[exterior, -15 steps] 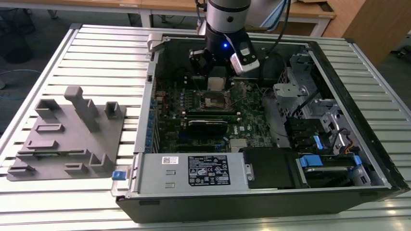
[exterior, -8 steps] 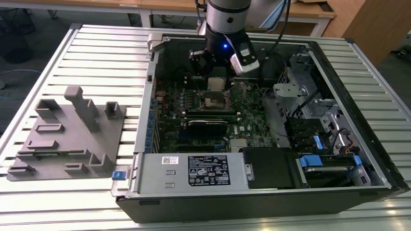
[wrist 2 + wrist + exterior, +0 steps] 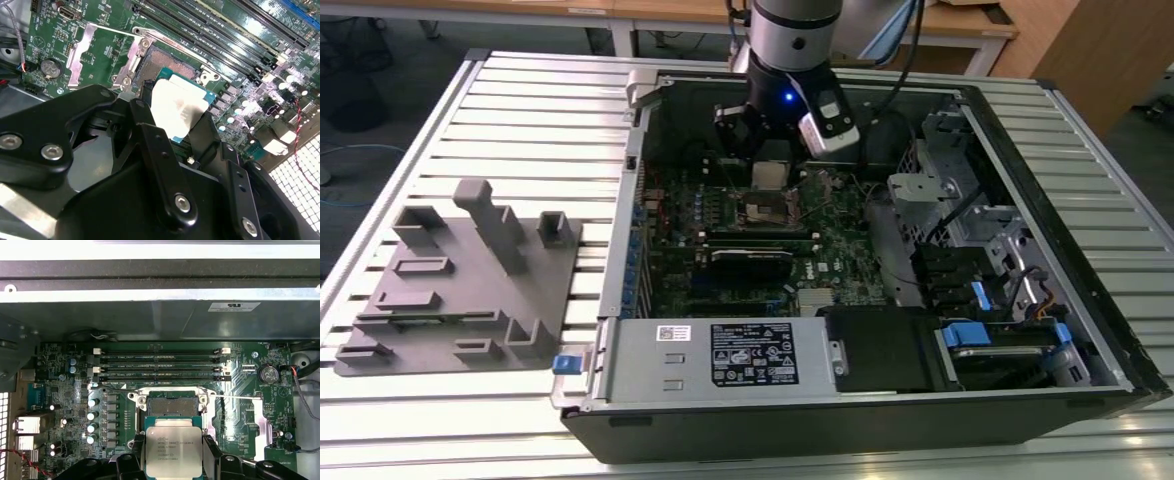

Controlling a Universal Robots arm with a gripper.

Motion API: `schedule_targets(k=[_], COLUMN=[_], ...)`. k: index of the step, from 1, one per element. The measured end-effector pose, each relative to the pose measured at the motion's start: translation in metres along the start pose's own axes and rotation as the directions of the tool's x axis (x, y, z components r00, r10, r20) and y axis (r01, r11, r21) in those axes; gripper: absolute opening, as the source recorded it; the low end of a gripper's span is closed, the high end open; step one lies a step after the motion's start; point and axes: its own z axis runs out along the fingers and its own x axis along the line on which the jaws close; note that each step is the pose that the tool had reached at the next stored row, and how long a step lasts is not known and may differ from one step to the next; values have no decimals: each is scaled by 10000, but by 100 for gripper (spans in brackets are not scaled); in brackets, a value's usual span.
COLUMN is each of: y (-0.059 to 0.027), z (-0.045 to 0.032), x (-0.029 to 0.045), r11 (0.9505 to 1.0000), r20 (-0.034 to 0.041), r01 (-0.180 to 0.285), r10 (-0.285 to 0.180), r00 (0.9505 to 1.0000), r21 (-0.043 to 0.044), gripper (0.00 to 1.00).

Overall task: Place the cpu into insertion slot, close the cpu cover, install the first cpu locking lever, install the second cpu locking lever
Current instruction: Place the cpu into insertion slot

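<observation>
On a slatted metal table (image 3: 480, 100) lies an open computer case (image 3: 854, 415). Toward its eleven o'clock in the exterior view, the gripper (image 3: 173, 461) pinches the cpu (image 3: 173, 450) by opposite edges, apparently just above the insertion slot (image 3: 170, 406). The chip is likely light, rigid and fragile underneath, best held by its edges.

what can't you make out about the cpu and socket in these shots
First wrist view: the cpu is cut off by the picture's edge and covers part of the insertion slot.
Second wrist view: the end effector hides one side of the cpu; glare washes out its top.
Exterior view: the slot's contacts are too small to see.
</observation>
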Motion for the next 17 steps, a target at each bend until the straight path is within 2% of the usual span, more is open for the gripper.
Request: schedule_targets(k=[7,10,14,17], y=[-7,-8,-9,-10], z=[100,107,120,129], x=[2,2,3,3], r11=[10000,10000,9976,9923], r20=[0,5,62,112], r01=[1,-58,-691,-1237], r10=[-1,58,691,1237], r00=[10000,10000,9976,9923], r21=[0,4,13,20], gripper=[54,54,54,54])
